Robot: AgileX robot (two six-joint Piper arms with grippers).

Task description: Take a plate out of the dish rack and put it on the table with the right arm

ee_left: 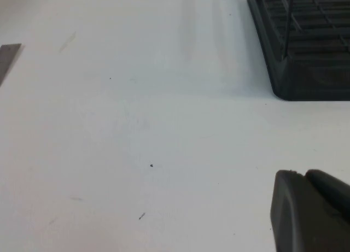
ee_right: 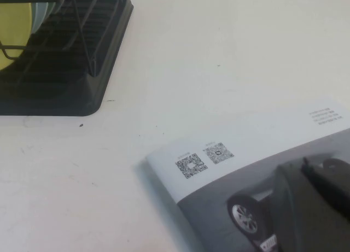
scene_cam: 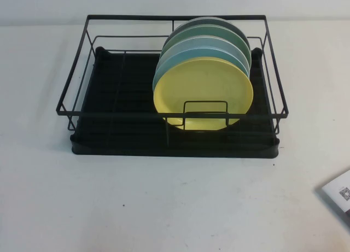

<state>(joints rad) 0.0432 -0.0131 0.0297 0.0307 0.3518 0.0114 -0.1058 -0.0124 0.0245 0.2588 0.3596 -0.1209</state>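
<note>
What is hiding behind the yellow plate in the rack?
Behind the yellow plate in the dish rack stand more plates: light blue, then green. Only their top edges show. Neither gripper appears in the high view.

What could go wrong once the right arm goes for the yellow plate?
The yellow plate leans against the light-blue plate, so lifting may drag that one along. The wire divider crosses its lower edge and could catch it. A printed sheet lies under the right gripper, crowding the placement area. The left gripper hovers over bare table.
</note>
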